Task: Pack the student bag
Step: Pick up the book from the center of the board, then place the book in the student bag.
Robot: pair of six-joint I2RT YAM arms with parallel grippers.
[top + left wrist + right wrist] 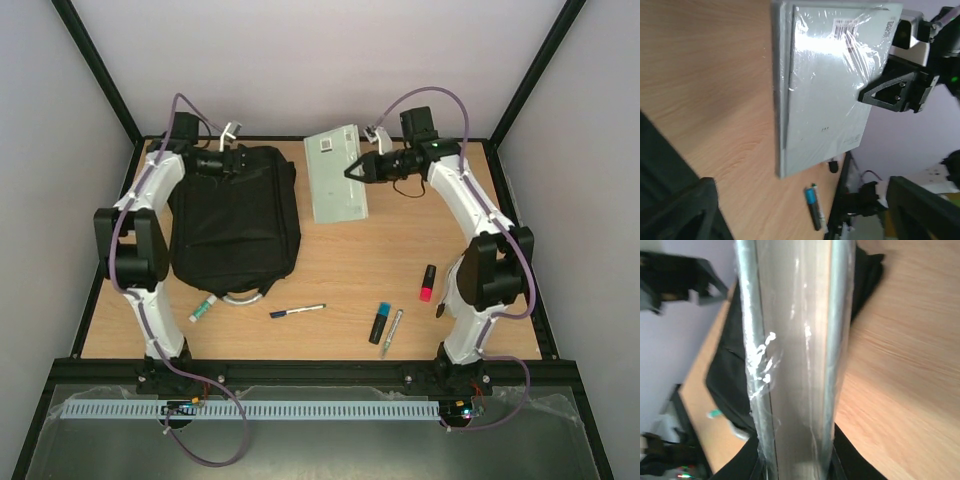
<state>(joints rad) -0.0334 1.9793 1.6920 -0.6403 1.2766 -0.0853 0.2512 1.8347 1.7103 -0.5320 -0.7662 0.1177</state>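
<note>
The student bag (235, 220), a large black backpack, lies flat at the left of the table, its grey-white loop handle (243, 296) at the near end. It shows as a dark mass in the left wrist view (657, 165) and behind the book in the right wrist view (727, 375). My left gripper (232, 160) is at the bag's far edge, jaws wide apart with nothing seen between them (805, 222). My right gripper (352, 172) is shut on the right edge of a plastic-wrapped grey-green book (333, 175), which also shows in both wrist views (830, 85) (795, 355).
On the near table lie a green-capped white marker (203, 308), a black pen (297, 311), a blue highlighter (381, 322), a silver pen (392, 332) and a red highlighter (427, 283). A black frame borders the table.
</note>
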